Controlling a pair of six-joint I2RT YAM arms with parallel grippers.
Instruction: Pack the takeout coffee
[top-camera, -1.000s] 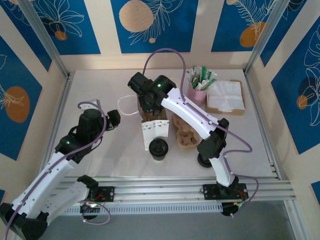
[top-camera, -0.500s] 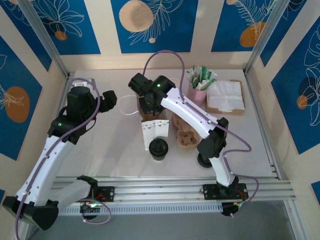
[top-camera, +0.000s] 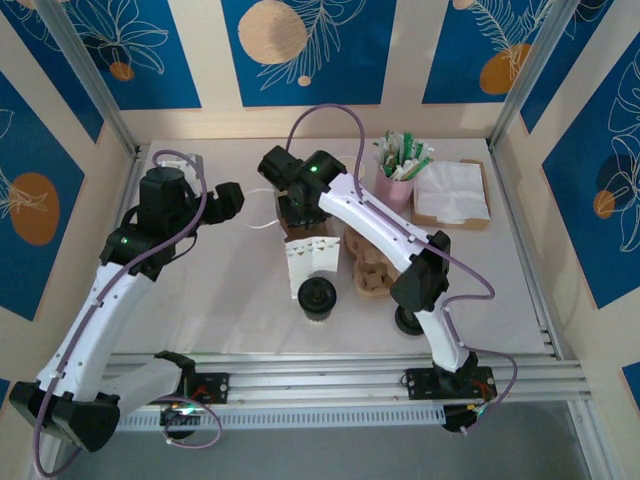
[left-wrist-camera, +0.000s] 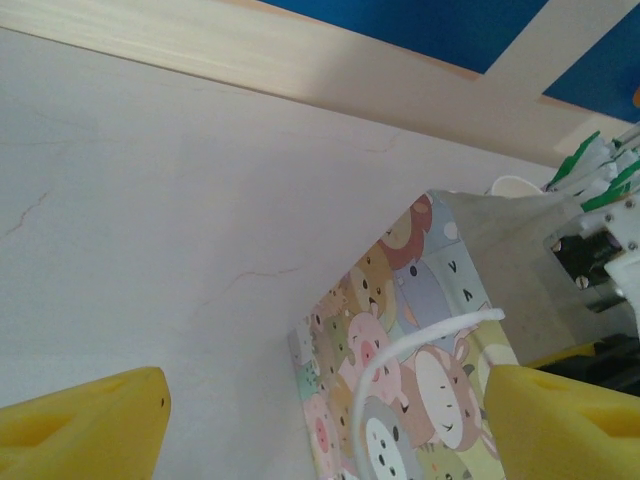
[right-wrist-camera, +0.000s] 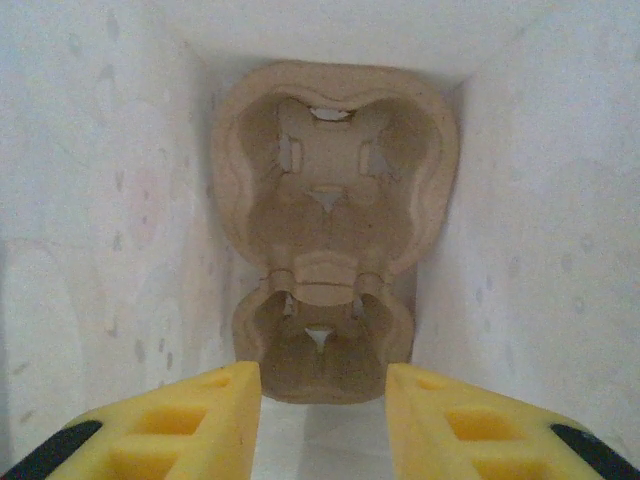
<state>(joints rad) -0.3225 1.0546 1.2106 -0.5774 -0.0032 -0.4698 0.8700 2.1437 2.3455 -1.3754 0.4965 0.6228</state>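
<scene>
The left gripper (left-wrist-camera: 325, 412) hangs wide open and empty left of the one paper bag (left-wrist-camera: 400, 390), while the right gripper (right-wrist-camera: 322, 398), fingers partly apart and holding nothing, is inside it above one cup tray (right-wrist-camera: 330, 200); a second tray (top-camera: 372, 270) lies right of the bag, and one black-lidded coffee cup (top-camera: 318, 296) stands just near of it.

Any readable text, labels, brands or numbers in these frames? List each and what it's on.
No legible text in any view.
Paper bag: cartoon animal faces, no words.
Green-and-white packets in the pink cup: any print is too small to read.
</scene>
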